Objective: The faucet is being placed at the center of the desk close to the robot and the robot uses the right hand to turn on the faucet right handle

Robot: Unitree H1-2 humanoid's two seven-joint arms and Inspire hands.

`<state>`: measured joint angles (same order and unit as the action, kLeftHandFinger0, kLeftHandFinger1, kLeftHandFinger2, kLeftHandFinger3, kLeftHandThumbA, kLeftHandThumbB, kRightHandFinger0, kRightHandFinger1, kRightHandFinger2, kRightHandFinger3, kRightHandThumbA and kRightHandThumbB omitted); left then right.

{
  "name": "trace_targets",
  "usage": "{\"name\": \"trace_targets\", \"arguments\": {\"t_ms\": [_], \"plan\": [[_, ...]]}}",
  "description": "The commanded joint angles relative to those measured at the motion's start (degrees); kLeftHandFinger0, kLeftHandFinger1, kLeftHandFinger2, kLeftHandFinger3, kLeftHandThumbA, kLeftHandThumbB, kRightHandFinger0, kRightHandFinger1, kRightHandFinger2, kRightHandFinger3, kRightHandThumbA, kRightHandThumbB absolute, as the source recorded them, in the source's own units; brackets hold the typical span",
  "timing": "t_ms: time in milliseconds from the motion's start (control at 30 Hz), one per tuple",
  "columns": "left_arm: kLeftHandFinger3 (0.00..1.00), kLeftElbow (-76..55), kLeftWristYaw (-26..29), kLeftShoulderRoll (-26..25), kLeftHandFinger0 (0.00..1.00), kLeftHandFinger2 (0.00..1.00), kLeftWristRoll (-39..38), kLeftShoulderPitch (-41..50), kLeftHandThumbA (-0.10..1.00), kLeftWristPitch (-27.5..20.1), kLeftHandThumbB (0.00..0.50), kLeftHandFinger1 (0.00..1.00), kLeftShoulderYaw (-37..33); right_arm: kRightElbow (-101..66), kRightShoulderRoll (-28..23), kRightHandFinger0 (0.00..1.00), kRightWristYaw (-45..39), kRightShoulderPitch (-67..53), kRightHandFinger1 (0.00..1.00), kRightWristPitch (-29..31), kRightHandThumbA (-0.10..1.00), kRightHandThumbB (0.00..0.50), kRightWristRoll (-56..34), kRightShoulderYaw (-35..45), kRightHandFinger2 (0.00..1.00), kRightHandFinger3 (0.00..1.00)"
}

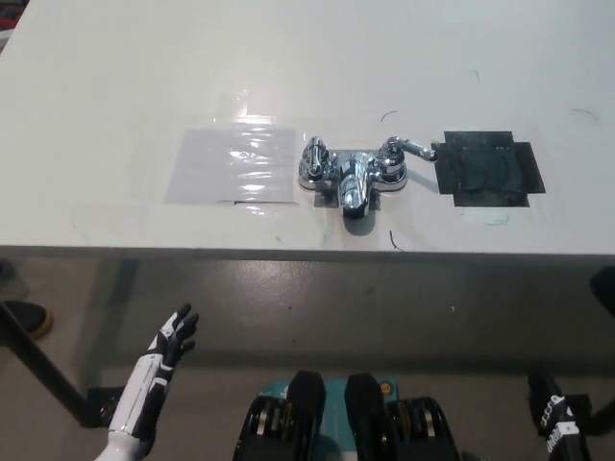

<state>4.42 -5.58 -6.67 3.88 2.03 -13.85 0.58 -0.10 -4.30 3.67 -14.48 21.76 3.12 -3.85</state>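
On white worktop (pixel 106 86), near front edge: chrome two-handled faucet (pixel 353 178), well ahead and left of black right hand (pixel 554 423), low below that edge; hold state: empty. Chrome right lever handle (pixel 404 152): long axis running rightward, toward that hand's side. White left hand (pixel 174 335) released, resting about as far off. Count: one faucet, two handles.

Chrome faucet (pixel 352 174) on desk (pixel 115 86), right handle (pixel 405 150) angled outward

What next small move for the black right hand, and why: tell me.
Probably lift the black right hand toward the right lever handle of the chrome faucet: it hangs below the white desk, far from the handle. White left hand rests lower left.
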Motion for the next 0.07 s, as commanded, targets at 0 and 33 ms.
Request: {"name": "trace_targets", "arguments": {"t_ms": [0,33], "plan": [[1.0,0.38,2.29,-0.09,1.0,1.0,-0.03,-2.79,1.0,-5.22,0.489,1.0,1.16,-1.27,-0.01,1.0,-1.71,3.74,1.0,1.14,1.0,0.291,-1.29,-0.03,1.0,1.0],[1.0,0.37,2.36,-0.09,1.0,1.0,-0.02,-3.58,1.0,-4.79,0.486,1.0,1.27,-1.28,0.01,1.0,-1.84,4.73,1.0,0.58,1.0,0.29,-1.32,0.04,1.0,1.0]]}}
